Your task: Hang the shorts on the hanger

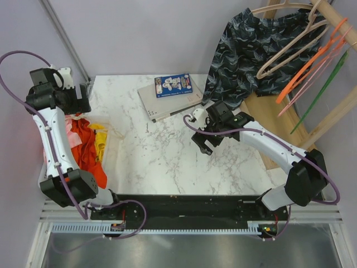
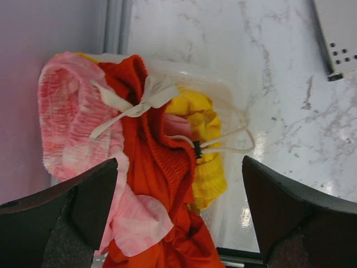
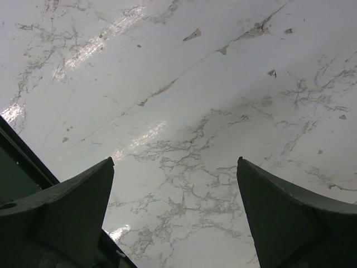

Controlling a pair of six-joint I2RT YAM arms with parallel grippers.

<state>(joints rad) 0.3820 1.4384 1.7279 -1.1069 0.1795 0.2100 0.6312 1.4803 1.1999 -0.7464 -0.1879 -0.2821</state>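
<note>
Task not started. Shorts (image 2: 67,111) lie in a clothes pile below the released left end effector (image 2: 179,161). Right end effector (image 3: 175,160) is released and empty. Hanger (image 1: 261,72) hangs beyond it. Grasping and hanging remain.

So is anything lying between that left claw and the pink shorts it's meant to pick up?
No. The shorts lie beside and partly on top of the orange-red garment. The elastic waistband lies bare, and nothing visible sits between it and the open left gripper above.
</note>
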